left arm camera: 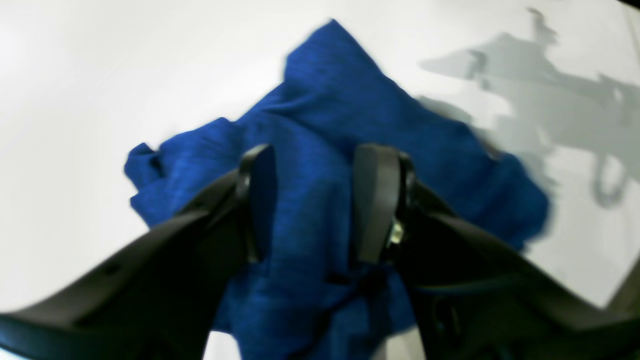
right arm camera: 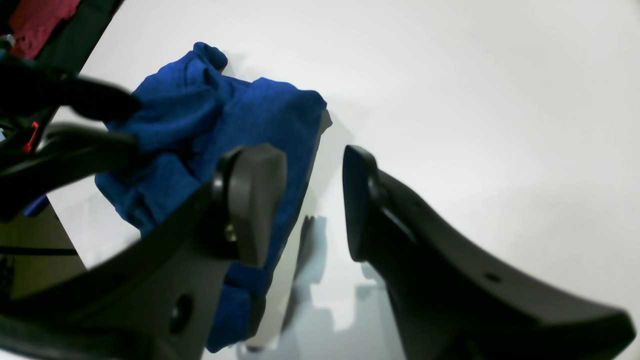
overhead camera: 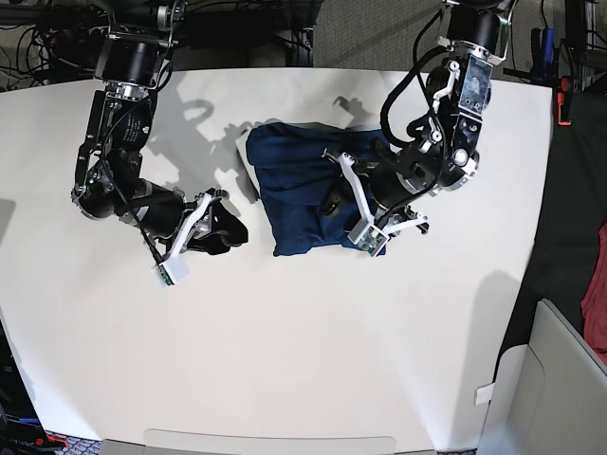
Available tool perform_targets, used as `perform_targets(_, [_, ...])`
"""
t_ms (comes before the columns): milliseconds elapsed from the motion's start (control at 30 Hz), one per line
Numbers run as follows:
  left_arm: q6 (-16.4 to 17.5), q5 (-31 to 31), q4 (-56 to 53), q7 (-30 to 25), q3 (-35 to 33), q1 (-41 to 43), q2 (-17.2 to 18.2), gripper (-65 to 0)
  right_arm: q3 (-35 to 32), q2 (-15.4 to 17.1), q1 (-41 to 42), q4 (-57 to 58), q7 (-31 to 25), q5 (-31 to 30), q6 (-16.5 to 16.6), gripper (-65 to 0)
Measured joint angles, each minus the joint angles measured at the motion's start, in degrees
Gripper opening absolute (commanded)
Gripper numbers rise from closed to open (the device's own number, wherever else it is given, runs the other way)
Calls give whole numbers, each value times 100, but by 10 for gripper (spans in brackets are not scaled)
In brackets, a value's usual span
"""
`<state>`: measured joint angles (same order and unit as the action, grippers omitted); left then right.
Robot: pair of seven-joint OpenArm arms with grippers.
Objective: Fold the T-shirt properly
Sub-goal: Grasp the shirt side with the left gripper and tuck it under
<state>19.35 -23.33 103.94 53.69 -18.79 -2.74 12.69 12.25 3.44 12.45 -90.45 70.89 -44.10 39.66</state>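
Fingers (left arm camera: 377, 200) of the left gripper (left arm camera: 312, 202) hover over the T-shirt (overhead camera: 299, 194), unclenched; right gripper (right arm camera: 315, 200) gapes empty; next: pinch, fold over

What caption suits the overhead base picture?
Left gripper open over the bunched blue shirt; right gripper open beside it.

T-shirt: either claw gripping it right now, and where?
Left claw hovers over the T-shirt; it is not gripping. Right claw is open, holding nothing.
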Motion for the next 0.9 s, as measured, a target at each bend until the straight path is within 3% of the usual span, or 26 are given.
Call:
perform_targets(233, [15,26,-157,22,-164,-15,17,-436,0,2,76,0,-4,-22,0,-411])
perform_targets(467, [15,28,-157,24,-149,-15,17,-586,2,-13,72,28,0,-15,0,-411])
perform_targets(633, [9,33,-96,61,-127,22,22,-602,2,-13,87,28,-33,-20,0,-411])
perform_targets(900, [-7,127,837,160,1010,776,31,-600,7,-72,177,317,-125,26,0,-411])
